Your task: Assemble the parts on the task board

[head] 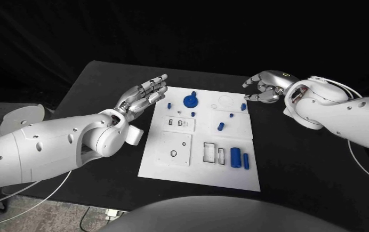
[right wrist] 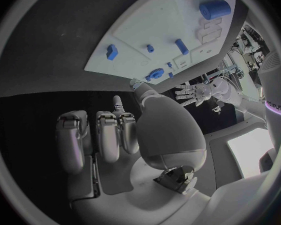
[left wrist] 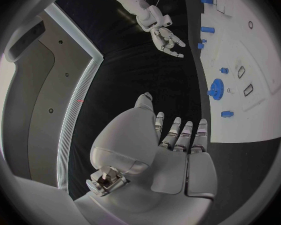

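Nearest: left hand (head: 144, 97), fingers spread, empty | task board (head: 173, 165) at its 3 o'clock | right hand (head: 265, 87) curled, empty, small blue part (head: 243, 106) just beside, at its 8 o'clock

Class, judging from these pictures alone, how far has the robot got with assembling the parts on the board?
Barely begun, by the look of it. Done: nothing plainly; the blue gear sits on the task board, though whether it is seated I cannot tell. In hand: nothing; the left hand hovers open at the board's edge, the right hand is curled, holding nothing. Left: the large blue cylinder and slim blue bar lie loose beside the slots.
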